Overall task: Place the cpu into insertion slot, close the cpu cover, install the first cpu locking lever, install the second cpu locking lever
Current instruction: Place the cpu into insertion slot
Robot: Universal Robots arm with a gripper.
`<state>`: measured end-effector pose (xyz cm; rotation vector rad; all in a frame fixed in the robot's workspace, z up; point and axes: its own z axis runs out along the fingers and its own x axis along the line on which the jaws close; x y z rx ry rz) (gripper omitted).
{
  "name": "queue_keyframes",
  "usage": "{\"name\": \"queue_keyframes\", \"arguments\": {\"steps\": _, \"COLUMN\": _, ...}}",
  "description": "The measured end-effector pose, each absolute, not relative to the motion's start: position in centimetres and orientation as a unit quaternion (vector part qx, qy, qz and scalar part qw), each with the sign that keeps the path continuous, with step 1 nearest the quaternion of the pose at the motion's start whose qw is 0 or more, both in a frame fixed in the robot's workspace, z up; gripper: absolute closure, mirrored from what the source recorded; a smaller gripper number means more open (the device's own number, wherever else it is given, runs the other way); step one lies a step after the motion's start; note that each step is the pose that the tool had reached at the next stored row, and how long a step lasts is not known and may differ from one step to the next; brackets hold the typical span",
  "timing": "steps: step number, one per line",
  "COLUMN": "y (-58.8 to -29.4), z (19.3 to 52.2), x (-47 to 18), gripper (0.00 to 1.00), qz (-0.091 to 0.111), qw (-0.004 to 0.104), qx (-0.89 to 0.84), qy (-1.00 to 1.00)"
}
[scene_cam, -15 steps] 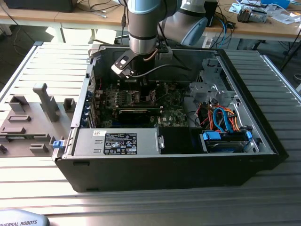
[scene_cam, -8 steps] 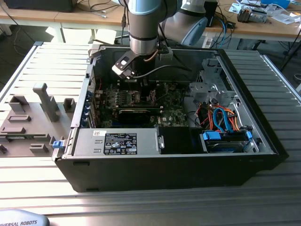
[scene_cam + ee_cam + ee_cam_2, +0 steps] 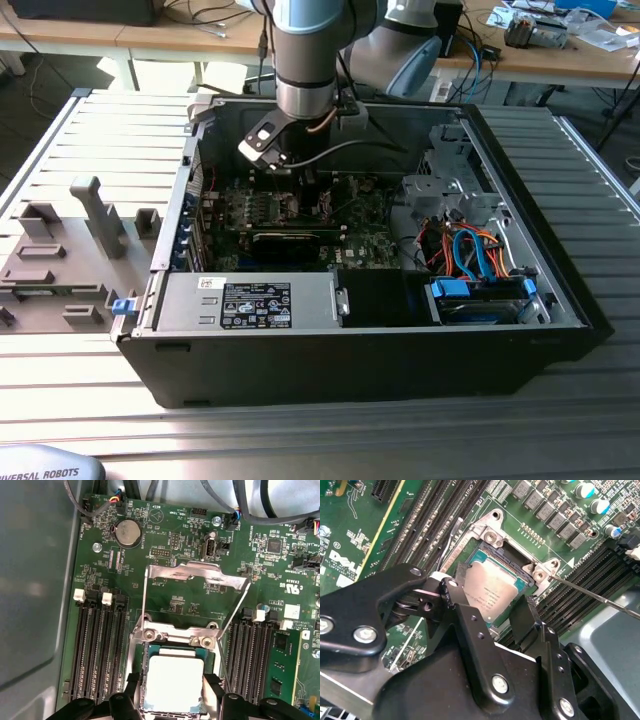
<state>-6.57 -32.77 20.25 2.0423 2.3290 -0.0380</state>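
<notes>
The cpu (image 3: 492, 592) (image 3: 172, 680), a flat square chip with a dull silver top, lies in the socket on the green motherboard (image 3: 175, 605). My gripper (image 3: 495, 595) (image 3: 173, 687) straddles it, and its black fingers (image 3: 461, 572) sit beside two opposite edges of the chip. The cpu cover (image 3: 195, 572), a thin silver frame, stands flipped up and open beyond the socket. One thin wire locking lever (image 3: 600, 597) sticks out to one side, unlatched. A second lever (image 3: 449, 540) lies along the other side. In the exterior view the gripper (image 3: 295, 175) reaches down into the computer case.
Black memory slots (image 3: 97, 650) flank the socket on both sides. A black card (image 3: 295, 240) crosses the board, and a drive cage with orange and blue cables (image 3: 470, 255) fills the exterior view's right. The case walls (image 3: 350, 370) surround the work area. Grey fixtures (image 3: 95, 215) stand outside.
</notes>
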Motion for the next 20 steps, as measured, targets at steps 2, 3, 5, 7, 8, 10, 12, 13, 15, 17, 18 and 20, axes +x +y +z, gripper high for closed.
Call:
{"name": "queue_keyframes", "arguments": {"steps": 2, "y": -32.8, "z": 20.4, "x": -6.5, "gripper": 0.39, "qz": -0.012, "qw": 0.022, "qx": 0.659, "qy": 0.752}}
{"name": "queue_keyframes", "arguments": {"steps": 3, "y": -32.8, "z": 20.4, "x": -6.5, "gripper": 0.39, "qz": -0.012, "qw": 0.021, "qx": 0.659, "qy": 0.752}}
{"name": "queue_keyframes", "arguments": {"steps": 5, "y": -33.0, "z": 20.4, "x": -6.2, "gripper": 0.39, "qz": -0.011, "qw": 0.018, "qx": 0.659, "qy": 0.752}}
{"name": "queue_keyframes", "arguments": {"steps": 7, "y": -33.4, "z": 20.4, "x": -6.1, "gripper": 0.39, "qz": -0.009, "qw": 0.015, "qx": 0.659, "qy": 0.752}}
{"name": "queue_keyframes", "arguments": {"steps": 8, "y": -33.5, "z": 20.4, "x": -6.1, "gripper": 0.39, "qz": -0.007, "qw": 0.014, "qx": 0.659, "qy": 0.752}}
{"name": "queue_keyframes", "arguments": {"steps": 10, "y": -33.8, "z": 20.4, "x": -6.1, "gripper": 0.39, "qz": -0.005, "qw": 0.012, "qx": 0.659, "qy": 0.752}}
{"name": "queue_keyframes", "arguments": {"steps": 12, "y": -33.8, "z": 20.3, "x": -6.0, "gripper": 0.39, "qz": -0.005, "qw": 0.011, "qx": 0.659, "qy": 0.752}}
{"name": "queue_keyframes", "arguments": {"steps": 13, "y": -33.8, "z": 20.3, "x": -6.0, "gripper": 0.39, "qz": -0.005, "qw": 0.011, "qx": 0.659, "qy": 0.752}}
{"name": "queue_keyframes", "arguments": {"steps": 15, "y": -33.8, "z": 20.3, "x": -6.0, "gripper": 0.39, "qz": -0.004, "qw": 0.010, "qx": 0.659, "qy": 0.752}}
{"name": "queue_keyframes", "arguments": {"steps": 17, "y": -33.8, "z": 20.2, "x": -6.0, "gripper": 0.39, "qz": -0.003, "qw": 0.009, "qx": 0.659, "qy": 0.752}}
{"name": "queue_keyframes", "arguments": {"steps": 18, "y": -33.8, "z": 20.2, "x": -6.0, "gripper": 0.39, "qz": -0.003, "qw": 0.009, "qx": 0.659, "qy": 0.752}}
{"name": "queue_keyframes", "arguments": {"steps": 20, "y": -33.8, "z": 20.2, "x": -6.0, "gripper": 0.39, "qz": -0.003, "qw": 0.009, "qx": 0.659, "qy": 0.752}}
